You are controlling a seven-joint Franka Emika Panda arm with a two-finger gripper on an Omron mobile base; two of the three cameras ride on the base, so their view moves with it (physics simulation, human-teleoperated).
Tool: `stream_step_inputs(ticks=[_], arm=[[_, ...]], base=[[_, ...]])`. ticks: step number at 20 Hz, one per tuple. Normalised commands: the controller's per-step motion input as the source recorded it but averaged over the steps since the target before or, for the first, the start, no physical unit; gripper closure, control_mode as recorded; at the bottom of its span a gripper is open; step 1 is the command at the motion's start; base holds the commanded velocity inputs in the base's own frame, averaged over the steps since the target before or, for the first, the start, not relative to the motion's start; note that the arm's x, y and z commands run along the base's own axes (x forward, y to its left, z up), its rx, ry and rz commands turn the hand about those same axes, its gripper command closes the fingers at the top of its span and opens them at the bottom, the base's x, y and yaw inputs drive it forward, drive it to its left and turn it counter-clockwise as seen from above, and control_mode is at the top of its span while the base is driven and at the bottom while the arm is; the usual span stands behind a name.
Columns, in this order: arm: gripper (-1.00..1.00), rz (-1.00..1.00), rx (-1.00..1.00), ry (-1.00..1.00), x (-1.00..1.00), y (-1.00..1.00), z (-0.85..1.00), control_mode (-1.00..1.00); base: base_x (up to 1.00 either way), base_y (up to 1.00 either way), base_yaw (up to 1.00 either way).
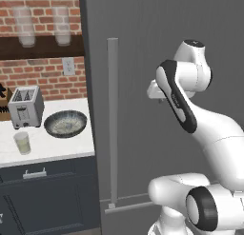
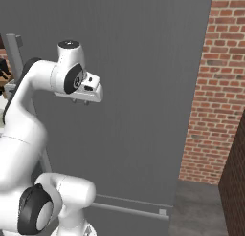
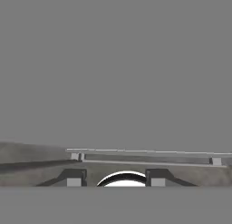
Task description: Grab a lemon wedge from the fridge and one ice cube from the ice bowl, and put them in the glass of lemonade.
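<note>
Fridge door shut; nothing fetched yet, so opening it looks like the step in hand.

The tall dark grey fridge (image 1: 157, 48) stands closed, its long vertical light grey handle (image 1: 112, 120) running down the door's left edge in the left base view. The white two-finger tool (image 2: 80, 102) hangs in front of the bare door panel, fingers pointing down, well to the right of that handle. In the hand view its two dark tips (image 3: 74, 177) stand apart with nothing between them: released, holding nothing.

Key relation: the handle lies to the tool's left, long axis vertical. Judgement: the tool must travel left across the door and turn so its jaws straddle the bar sideways.

Lemon wedge: presumably behind the door, hidden.

On the white desk (image 1: 57, 146) left of the fridge: the wide shallow dark grey ice bowl (image 1: 66, 123), and the small clear tumbler of pale lemonade (image 1: 22, 142) near the front edge, apart from the bowl. A silver toaster (image 1: 25, 105) stands behind them.
</note>
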Motion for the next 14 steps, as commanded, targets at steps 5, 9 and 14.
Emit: stream_step_inputs(ticks=[5, 9, 14], arm=[[-1.0, -0.01, 0.0, -0.01, -0.56, -0.06, -0.1, -1.0], [-1.0, -0.02, 0.0, 0.0, -0.74, -0.16, -0.3, -1.0], [-1.0, -0.02, 0.0, 0.04, -0.63, -0.18, -0.37, -1.0]], base=[[0.0, 0.0, 0.0], [0.0, 0.0, 0.0], [0.0, 0.0, 0.0]])
